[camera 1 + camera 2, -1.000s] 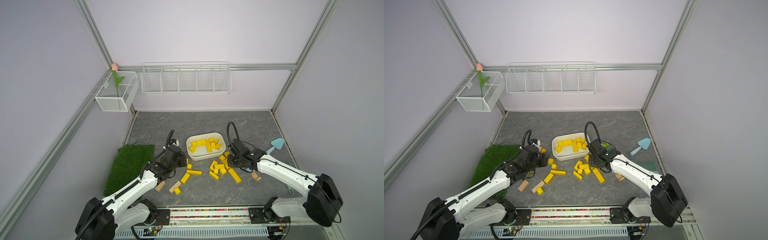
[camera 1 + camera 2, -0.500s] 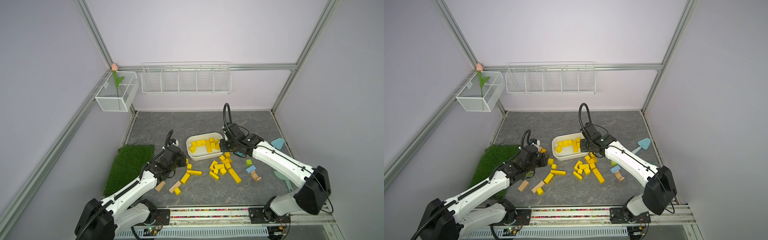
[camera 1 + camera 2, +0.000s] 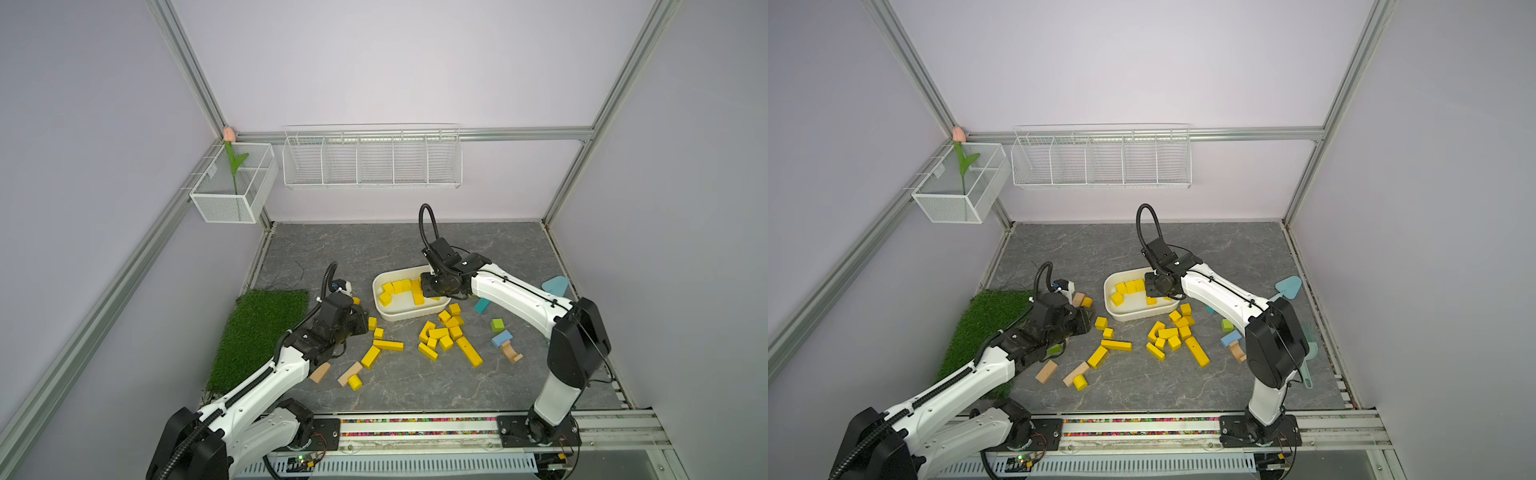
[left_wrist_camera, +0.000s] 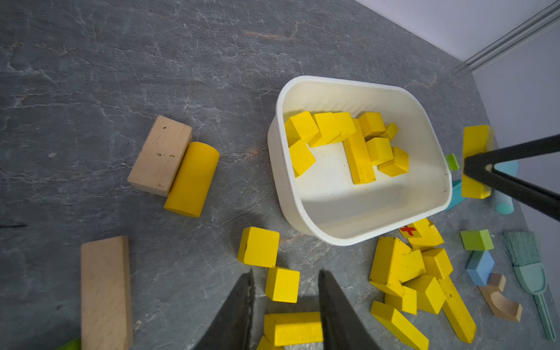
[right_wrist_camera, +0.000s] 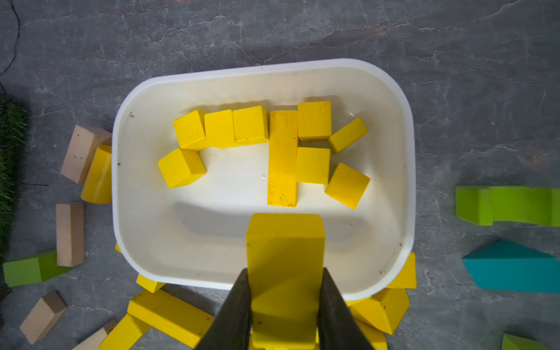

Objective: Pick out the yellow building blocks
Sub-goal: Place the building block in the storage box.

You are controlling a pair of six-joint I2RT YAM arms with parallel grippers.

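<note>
Several yellow building blocks lie in a white tub. Others lie loose on the floor in front of it, in a cluster. My right gripper hangs over the tub's near side, shut on a yellow block. My left gripper is low and open, left of the tub. A yellow cube sits just ahead of its tips. A yellow bar lies on the floor below its fingers.
Plain tan blocks and a yellow cylinder lie near the front. Green, blue and teal blocks and a tan arch lie to the right. A grass mat is on the left.
My right arm has risen from the loose cluster and swung back over the tub, carrying a yellow block. The left arm has hardly moved.
</note>
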